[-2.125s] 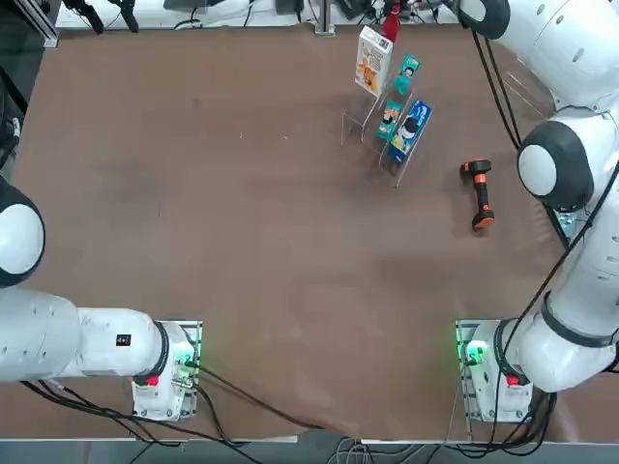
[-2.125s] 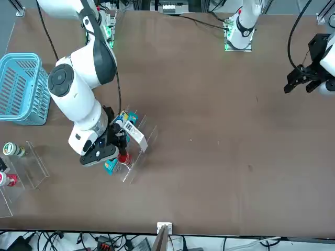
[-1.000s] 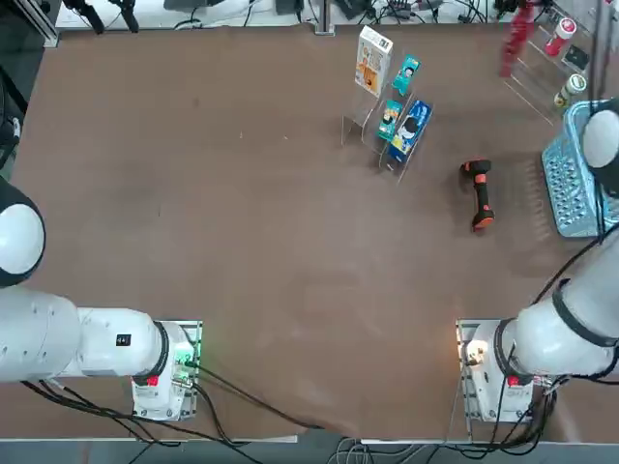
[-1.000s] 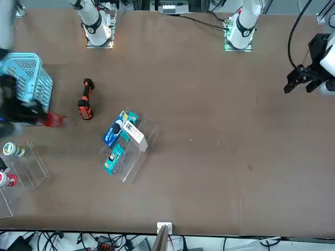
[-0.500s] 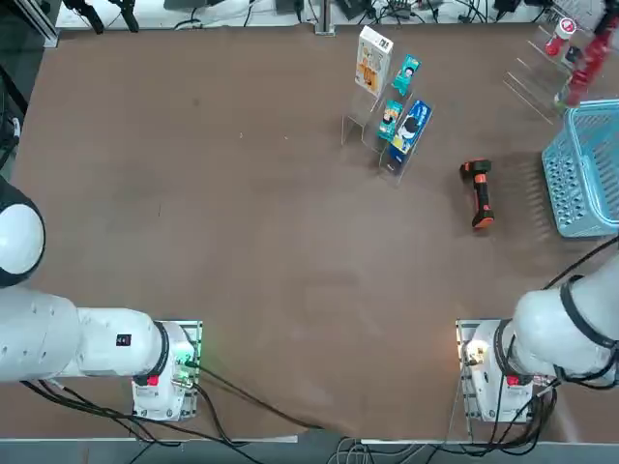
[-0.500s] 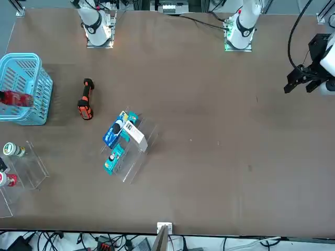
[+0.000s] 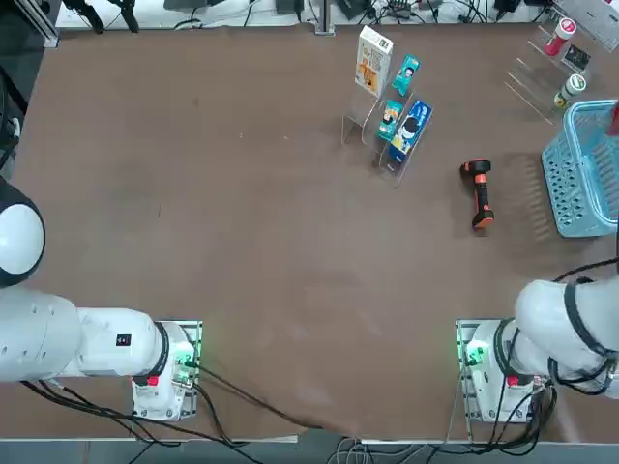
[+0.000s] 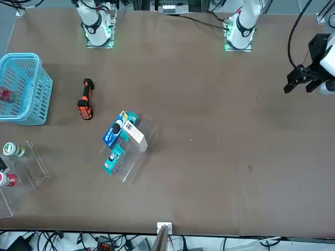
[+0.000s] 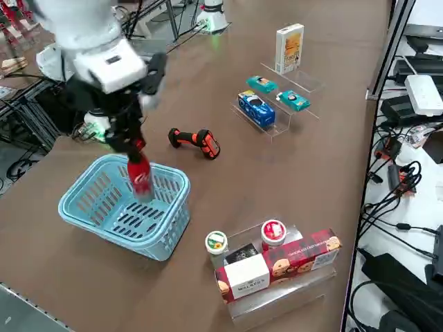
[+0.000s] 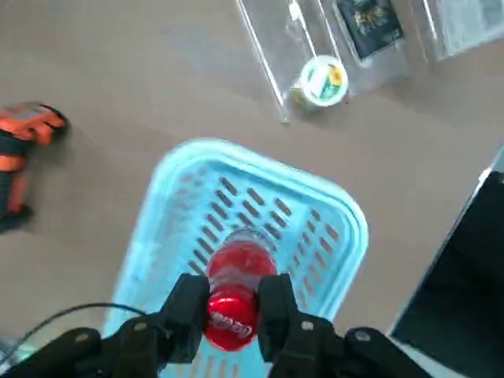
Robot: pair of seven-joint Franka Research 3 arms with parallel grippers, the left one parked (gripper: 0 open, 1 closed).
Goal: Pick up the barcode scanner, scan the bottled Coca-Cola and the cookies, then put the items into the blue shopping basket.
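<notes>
My right gripper [image 9: 135, 146] is shut on the neck of the bottled Coca-Cola [image 9: 142, 181], which hangs upright over the blue shopping basket [image 9: 173, 221]. The wrist view shows both fingers [image 10: 186, 303] clamped around the bottle [image 10: 236, 264] over the basket [image 10: 346, 213]. On the table beside the basket [image 7: 580, 184] lies the black and orange barcode scanner [image 7: 479, 193], also seen as scanner [image 9: 195, 140]. The cookies [image 7: 372, 60], a white carton, stand upright on a clear stand farther off, cookies [image 9: 289, 48].
A clear tiered stand [image 9: 259, 104] with teal packets and a blue packet sits between the cookies and the scanner. Another clear stand [image 9: 277, 266] holding cans and a red cookie box stands close to the basket's far side.
The right arm has swung the bottle away from the cookie stand, across the table's right side, and brought it over the basket. The scanner and cookies have stayed put.
</notes>
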